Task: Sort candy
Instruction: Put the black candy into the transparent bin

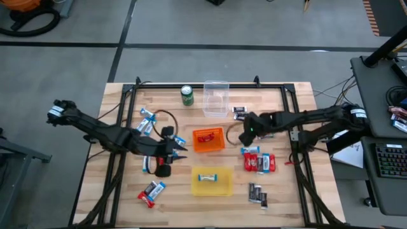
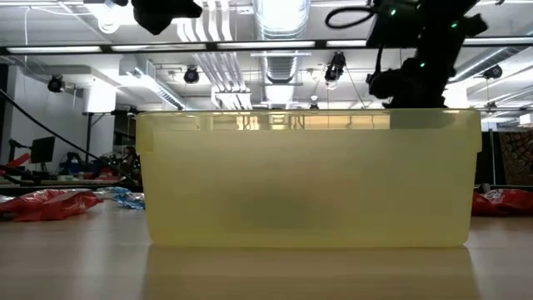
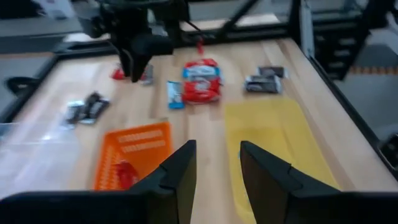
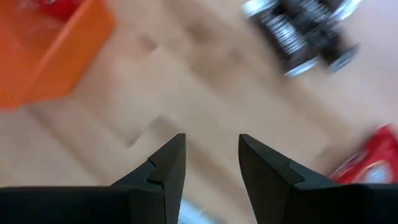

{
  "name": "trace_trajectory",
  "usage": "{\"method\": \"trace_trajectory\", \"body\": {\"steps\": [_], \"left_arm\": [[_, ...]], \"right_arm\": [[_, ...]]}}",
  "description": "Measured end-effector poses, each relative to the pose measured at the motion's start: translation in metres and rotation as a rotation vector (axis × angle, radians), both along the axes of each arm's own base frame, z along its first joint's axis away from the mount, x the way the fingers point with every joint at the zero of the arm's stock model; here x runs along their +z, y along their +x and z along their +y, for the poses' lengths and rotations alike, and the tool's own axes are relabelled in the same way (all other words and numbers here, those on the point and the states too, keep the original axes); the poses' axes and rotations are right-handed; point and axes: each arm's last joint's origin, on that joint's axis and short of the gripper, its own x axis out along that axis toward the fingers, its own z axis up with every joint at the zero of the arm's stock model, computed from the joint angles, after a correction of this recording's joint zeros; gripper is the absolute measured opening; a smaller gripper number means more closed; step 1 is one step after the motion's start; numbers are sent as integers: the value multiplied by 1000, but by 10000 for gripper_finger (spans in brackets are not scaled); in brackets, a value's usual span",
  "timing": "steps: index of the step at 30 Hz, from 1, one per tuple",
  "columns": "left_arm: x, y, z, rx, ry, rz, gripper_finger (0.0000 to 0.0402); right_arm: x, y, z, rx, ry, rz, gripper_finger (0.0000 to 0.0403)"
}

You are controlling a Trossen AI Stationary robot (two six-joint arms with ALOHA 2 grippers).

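Candy (image 1: 259, 161) wrappers show no readable writing; left tool (image 3: 216, 163) and right tool (image 4: 211, 163) both gape empty.

SITE: lab/workshop hall | EVIDENCE: exposed ceiling ducts (image 2: 283, 21), strip lights, grey floor (image 1: 191, 25), keyboard (image 1: 389, 160) desk right, wooden table (image 1: 286, 203)

No legible text anywhere.
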Motion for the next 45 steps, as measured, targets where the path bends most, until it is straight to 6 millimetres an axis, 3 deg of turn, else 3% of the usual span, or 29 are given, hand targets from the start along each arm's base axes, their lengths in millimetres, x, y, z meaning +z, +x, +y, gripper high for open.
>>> {"method": "trace_trajectory", "body": {"steps": [5,10,16,21,27,32,45], "left_arm": [[-3,-16,9,81,-31,-78,107],[-8,-28,16,176,-61,-118,107],[-13,-35,19,200,-40,-128,107],[-13,-35,21,229,0,-154,107],[-11,-33,21,228,24,-168,107],[-14,-33,21,227,30,-161,107],[-20,-30,21,255,44,-138,107]], "right_arm": [[0,-7,-32,5,-39,40,137],[-2,-14,-43,-5,41,58,137],[-6,-28,-30,65,235,185,137],[-7,-35,-19,130,256,292,137],[-10,-31,-14,158,175,323,137],[-17,-26,-6,303,134,386,137],[-49,-13,-3,392,87,575,137]]}}
